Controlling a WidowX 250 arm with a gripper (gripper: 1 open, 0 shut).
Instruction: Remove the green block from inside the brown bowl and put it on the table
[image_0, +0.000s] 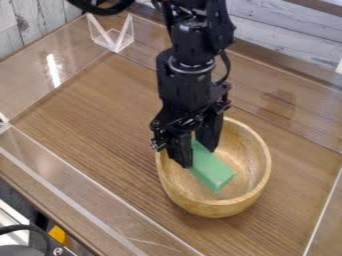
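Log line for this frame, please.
pincer: over bowl's far side | green block: inside brown bowl | removal: not yet done

green block (211, 171): one, small flat bar, plain matte green, straight-edged; lying inside the bowl, tilted diagonally, one end toward the far left, the other toward the near right; far end partly hidden (so its full length cannot be read).

brown bowl (247, 200): one, round, light tan-brown wood, thick rim, smooth grain; upright, open side up, holding the block; far left part of the rim hidden from sight.

table (87, 115): one, medium-brown wood-grain top, flat; lying beneath the bowl, which stands toward its near right part, and reaching away to the far left.
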